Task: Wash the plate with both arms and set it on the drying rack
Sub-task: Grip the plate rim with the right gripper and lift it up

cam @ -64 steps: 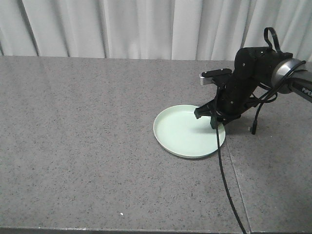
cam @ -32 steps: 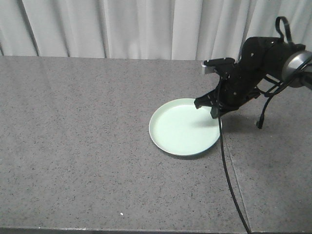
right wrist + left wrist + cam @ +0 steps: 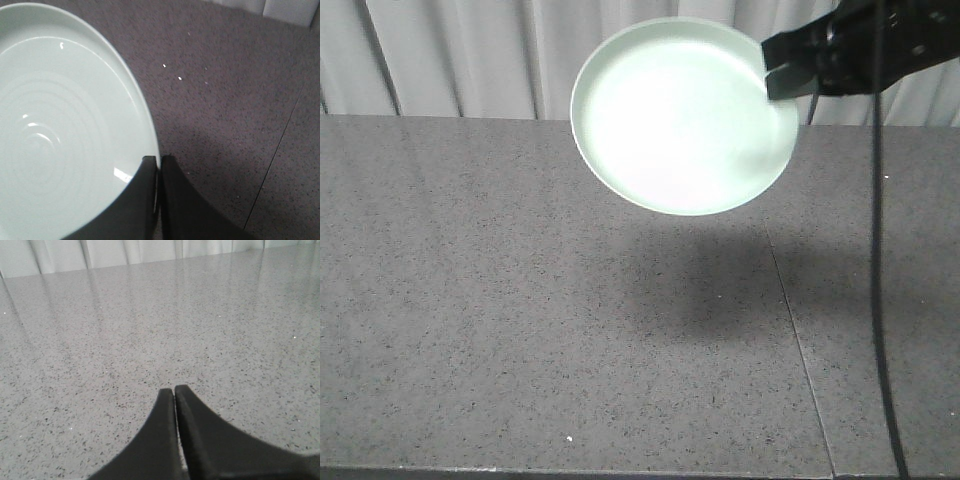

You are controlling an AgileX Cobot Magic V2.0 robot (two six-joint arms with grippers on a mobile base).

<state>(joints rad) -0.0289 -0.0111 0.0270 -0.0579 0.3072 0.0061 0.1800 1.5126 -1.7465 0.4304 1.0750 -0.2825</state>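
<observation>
Grey tabletop (image 3: 520,300) lies well below. My right pincer (image 3: 159,162) pinches the rim of the plate (image 3: 685,115), aloft at upper centre of frame. Left pincer (image 3: 174,392) closed, empty. Risk: rim-only grip; plate may pivot, slip.

Plate (image 3: 685,115): smooth, glossy, pale mint. Hard highlights and faint concentric rings on the inner face in the right wrist view. Ceramic or plastic, can't tell.
Worktop (image 3: 520,330): grey speckled stone-look slab with a fine grain. Low sheen, carries streaky reflections in the left wrist view. Thin seam (image 3: 798,340) between two slabs.
Right gripper (image 3: 159,160) and left gripper (image 3: 174,390): black, matt, smooth fingers, plastic or rubber by the look.
Cable (image 3: 878,300): black, smooth sheath.
Curtain (image 3: 470,55): pale cloth, matt, pleated.
</observation>
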